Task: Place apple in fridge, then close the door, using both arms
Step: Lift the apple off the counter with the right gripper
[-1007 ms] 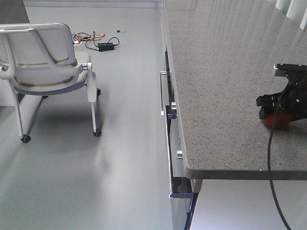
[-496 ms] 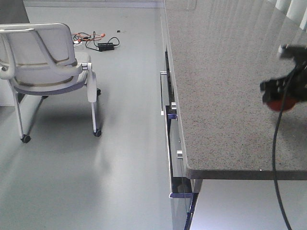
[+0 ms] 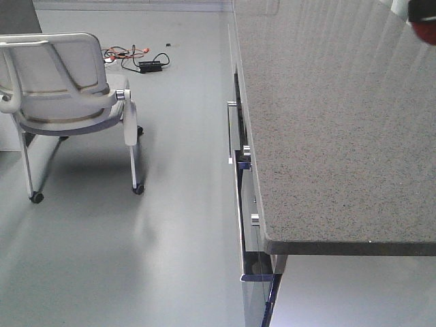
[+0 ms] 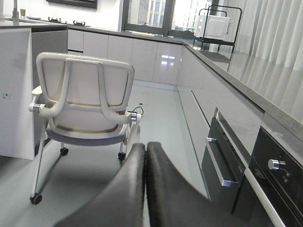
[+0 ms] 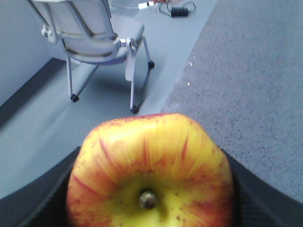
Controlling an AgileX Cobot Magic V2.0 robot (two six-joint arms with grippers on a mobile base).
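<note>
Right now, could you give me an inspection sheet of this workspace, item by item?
Surface: grey speckled countertop, bare where visible.
Job's things: apple in the right tool; fridge and door, nothing seen.
Clutter: nothing seen.
Tools: right tool shut on the apple; left tool shut, empty.
Cables: red and black cables with a black adapter on the floor.
Surroundings: white wheeled chair, drawer handles, microwave on a far rack.

The left gripper (image 4: 145, 145) shows two smooth, glossy black fingers (image 4: 128, 189), broad at 6 o'clock and tapering to rounded tips. The right gripper (image 5: 150, 161) shows matte dark grey pads (image 5: 267, 203) at 4 and 8 o'clock of its view
</note>
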